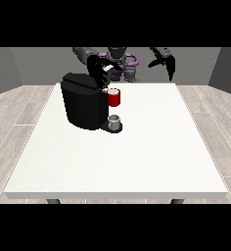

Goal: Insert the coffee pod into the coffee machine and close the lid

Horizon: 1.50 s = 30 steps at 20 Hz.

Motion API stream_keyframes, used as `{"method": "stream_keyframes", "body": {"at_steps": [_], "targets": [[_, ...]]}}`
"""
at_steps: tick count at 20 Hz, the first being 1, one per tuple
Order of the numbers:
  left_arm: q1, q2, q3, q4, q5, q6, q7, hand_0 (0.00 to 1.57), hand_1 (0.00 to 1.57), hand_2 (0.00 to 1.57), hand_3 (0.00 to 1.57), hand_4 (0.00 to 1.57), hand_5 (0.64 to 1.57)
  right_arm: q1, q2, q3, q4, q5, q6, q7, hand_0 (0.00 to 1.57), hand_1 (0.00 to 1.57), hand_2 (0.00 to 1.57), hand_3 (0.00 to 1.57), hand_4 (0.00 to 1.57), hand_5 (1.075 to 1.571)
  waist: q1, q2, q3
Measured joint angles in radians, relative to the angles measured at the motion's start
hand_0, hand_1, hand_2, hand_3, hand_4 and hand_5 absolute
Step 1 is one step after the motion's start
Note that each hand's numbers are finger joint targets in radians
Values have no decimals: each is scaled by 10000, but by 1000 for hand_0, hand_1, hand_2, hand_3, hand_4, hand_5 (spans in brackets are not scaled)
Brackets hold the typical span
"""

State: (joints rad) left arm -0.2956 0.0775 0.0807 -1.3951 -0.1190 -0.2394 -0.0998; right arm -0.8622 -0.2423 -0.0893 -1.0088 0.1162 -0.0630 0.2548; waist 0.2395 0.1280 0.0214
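Black coffee machine (83,105) on white table (137,162), far left part; no legible writing. Hand at view's left (99,69) above its red pod holder (114,97), which holds small white coffee pod (107,69). Grey cup (114,120) below. Hand at view's right (165,62) raised, fingers relaxed, empty.

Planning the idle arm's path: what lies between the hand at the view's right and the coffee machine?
In the front view, only bare table lies between that raised hand and the coffee machine, whose red pod holder faces it.

One raised camera faces the robot (118,61) across the table (137,147).
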Motion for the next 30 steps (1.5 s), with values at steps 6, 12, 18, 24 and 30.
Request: {"method": "stream_keyframes", "body": {"at_steps": [6, 12, 18, 24, 30], "targets": [[-345, -69, -202, -78, 17, -148, -11, 0, 0, 0, 0, 438, 1571, -216, -491, -133, -406, 241, -89, 963, 0, 0, 0, 0, 127, 1571, 563, 274, 82], [-715, -72, -326, -25, -3, -272, -139, 0, 0, 0, 0, 418, 1571, -298, -1011, -277, -1151, 406, -26, 2177, 0, 0, 0, 0, 0, 1571, 1079, 646, 157], [-1188, -250, -595, 42, -23, -394, -169, 0, 0, 0, 0, 395, 1571, -562, -1749, -464, -1801, 784, 156, 3252, 0, 0, 0, 0, 0, 1571, 1758, 1111, 252], [-1729, -281, -755, -16, 33, -619, -246, 0, 0, 0, 0, 254, 1571, -763, -2299, -910, -2226, 924, 330, 3659, 0, 0, 0, 0, 0, 1571, 2569, 1727, 297], [-2215, -183, -823, -147, 125, -892, -246, 0, 0, 0, 0, 328, 1571, -1890, -1391, -545, -2594, 577, 197, 1780, 0, 0, 0, 0, 133, 1571, 3565, 2414, -95]]}}
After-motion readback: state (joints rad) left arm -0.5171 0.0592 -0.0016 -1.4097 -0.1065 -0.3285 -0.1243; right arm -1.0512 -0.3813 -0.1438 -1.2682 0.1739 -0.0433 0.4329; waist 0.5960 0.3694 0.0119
